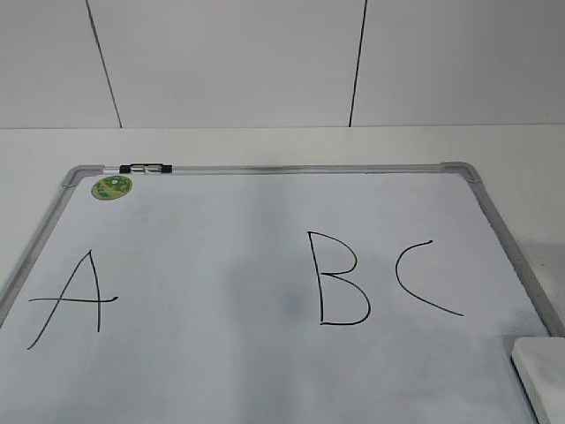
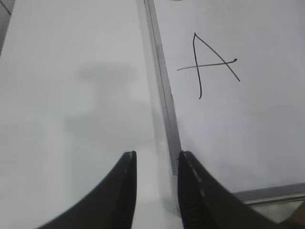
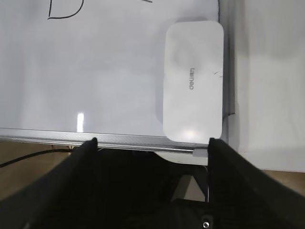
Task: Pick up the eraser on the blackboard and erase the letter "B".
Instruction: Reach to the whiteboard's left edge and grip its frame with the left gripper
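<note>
The blackboard [image 1: 265, 203] is a white dry-erase board with a grey frame, lying flat. It bears black letters "A" [image 1: 71, 300], "B" [image 1: 340, 281] and "C" [image 1: 422, 278]. The white eraser [image 3: 193, 81] lies on the board's near right corner; only its edge shows in the exterior view [image 1: 543, 375]. My right gripper [image 3: 151, 142] is open wide, empty, just short of the board's near edge, with the eraser ahead of it to the right. My left gripper [image 2: 156, 155] is open and empty, over the board's left frame near the "A" [image 2: 209, 64]. Neither gripper shows in the exterior view.
A black-and-silver marker [image 1: 146, 167] lies on the far frame rail beside a round green sticker [image 1: 112, 186]. White table surrounds the board [image 2: 71, 95]. A white panelled wall stands behind. A black cable [image 3: 28, 156] runs below the table's near edge.
</note>
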